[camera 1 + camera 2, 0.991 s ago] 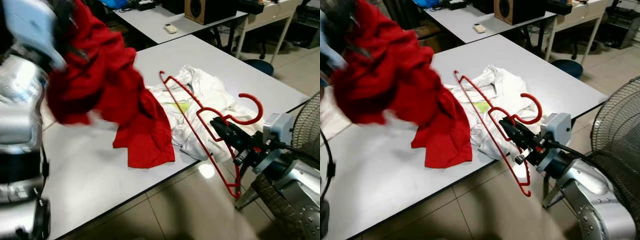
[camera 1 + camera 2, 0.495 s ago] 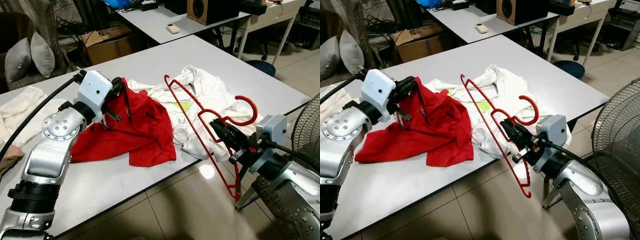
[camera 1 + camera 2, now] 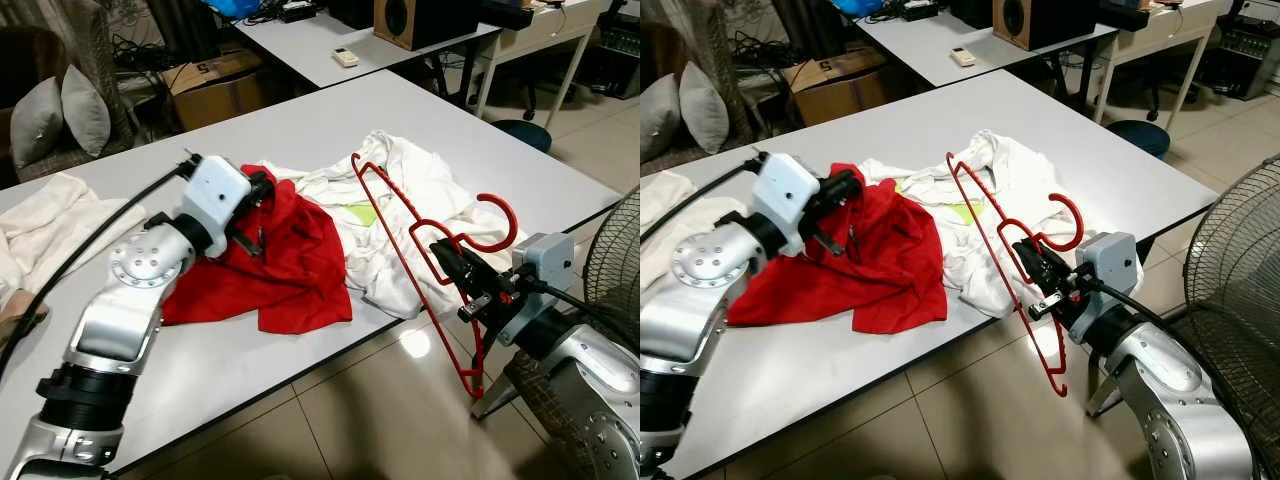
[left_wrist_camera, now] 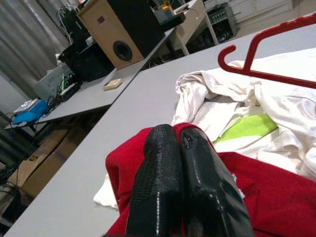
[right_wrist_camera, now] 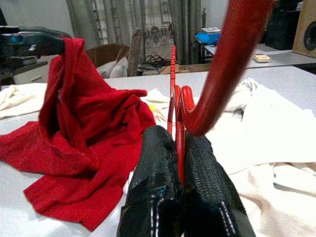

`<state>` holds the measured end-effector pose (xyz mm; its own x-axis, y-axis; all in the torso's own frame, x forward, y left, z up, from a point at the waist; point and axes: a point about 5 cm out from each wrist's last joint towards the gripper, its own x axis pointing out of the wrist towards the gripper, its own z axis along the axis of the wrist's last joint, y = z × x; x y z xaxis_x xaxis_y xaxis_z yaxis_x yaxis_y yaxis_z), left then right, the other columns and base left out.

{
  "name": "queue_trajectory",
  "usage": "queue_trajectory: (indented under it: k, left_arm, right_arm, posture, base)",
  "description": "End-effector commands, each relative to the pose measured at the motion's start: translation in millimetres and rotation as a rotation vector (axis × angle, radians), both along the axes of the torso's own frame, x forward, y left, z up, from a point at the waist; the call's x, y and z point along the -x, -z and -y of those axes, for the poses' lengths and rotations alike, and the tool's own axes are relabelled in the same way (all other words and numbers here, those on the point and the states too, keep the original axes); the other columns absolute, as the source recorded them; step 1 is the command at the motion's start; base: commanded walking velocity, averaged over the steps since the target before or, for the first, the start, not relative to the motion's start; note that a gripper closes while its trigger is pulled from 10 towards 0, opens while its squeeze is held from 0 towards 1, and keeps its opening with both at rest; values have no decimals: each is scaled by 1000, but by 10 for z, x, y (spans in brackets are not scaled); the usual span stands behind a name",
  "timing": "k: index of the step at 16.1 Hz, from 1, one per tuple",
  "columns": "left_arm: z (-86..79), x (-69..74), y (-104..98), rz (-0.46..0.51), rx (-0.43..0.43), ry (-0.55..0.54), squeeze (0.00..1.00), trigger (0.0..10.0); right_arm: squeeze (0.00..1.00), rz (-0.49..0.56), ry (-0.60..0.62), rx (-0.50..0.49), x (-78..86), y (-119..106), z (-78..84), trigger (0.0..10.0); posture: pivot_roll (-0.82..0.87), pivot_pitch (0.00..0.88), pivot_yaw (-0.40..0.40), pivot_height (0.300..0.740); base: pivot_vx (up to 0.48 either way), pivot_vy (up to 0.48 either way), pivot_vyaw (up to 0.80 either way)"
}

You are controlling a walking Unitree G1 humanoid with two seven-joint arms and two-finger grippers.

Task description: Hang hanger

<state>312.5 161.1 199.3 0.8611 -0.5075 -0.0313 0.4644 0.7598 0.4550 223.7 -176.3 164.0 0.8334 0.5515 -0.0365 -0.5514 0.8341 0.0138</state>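
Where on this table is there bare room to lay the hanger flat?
Bare table lies along the near edge before the red shirt, and at the far side beyond the white garment. The middle is crowded with both garments.

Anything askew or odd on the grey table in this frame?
The red plastic hanger is held tilted by the right gripper, its lower end past the edge of the grey table, with no garment on it. The left gripper pinches the crumpled red shirt, which lies bunched beside a rumpled white garment.
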Motion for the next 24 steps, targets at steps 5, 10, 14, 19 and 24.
queue_trajectory:
  k: [5,10,14,19,24]
  left_arm:
    - [-212,-125,-222,69,-30,-143,0,0]
    - [-61,-52,-441,111,-43,-24,0,0]
    - [-8,-19,-384,75,-72,3,0,0]
    - [27,1,-294,31,-105,6,0,0]
    - [2,-19,-310,33,-124,-16,0,0]
  right_arm:
    - [0,-44,-312,-4,252,-19,-269,10000]
    - [0,-27,-298,10,176,-12,-292,10000]
    - [0,-18,-338,11,130,-49,-278,10000]
    - [0,-2,-360,-9,40,-92,-313,10000]
    - [0,-10,-383,-35,51,-92,-350,10000]
  posture:
    - [-142,0,148,740]
    - [-134,0,146,740]
    - [-131,0,139,740]
    - [-128,0,131,740]
    - [-127,0,132,740]
  base:
    - [0,0,0]
    - [0,0,0]
    - [0,0,0]
    - [0,0,0]
    - [0,0,0]
